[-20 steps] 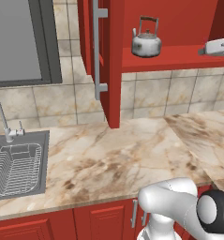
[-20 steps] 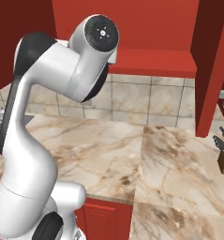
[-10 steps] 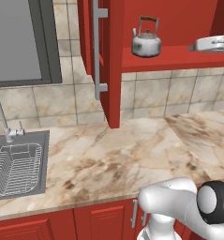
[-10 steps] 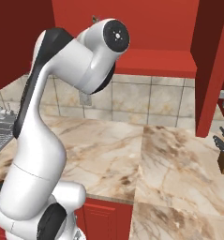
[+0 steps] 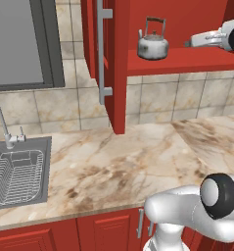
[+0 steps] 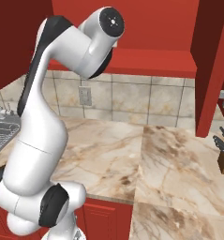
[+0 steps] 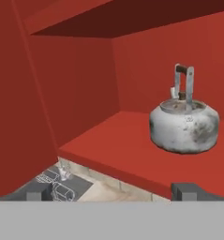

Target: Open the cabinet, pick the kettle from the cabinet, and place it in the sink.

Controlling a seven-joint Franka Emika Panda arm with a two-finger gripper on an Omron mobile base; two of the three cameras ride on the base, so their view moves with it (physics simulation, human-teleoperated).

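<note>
On the red shelf of the cabinet (image 5: 182,59) the kettle (image 5: 152,45) is standing upright, with the door (image 5: 108,63) swung open to its left; the gripper (image 5: 193,43) is hovering at shelf height, near the kettle on its right and not touching it; its fingers (image 7: 184,191) are spread wide with nothing between them; the sink (image 5: 20,171) is lying low at the left, well apart, in the marble counter (image 5: 138,162).

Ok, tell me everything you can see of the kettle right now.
The kettle is small, squat and silvery-grey, its metal dull and mottled, with a domed lid and a tall arched handle with a dark-brown grip. It stands upright on the red shelf inside the open cabinet, resting on the shelf alone. The open gripper hangs to its right, apart from it.
</note>
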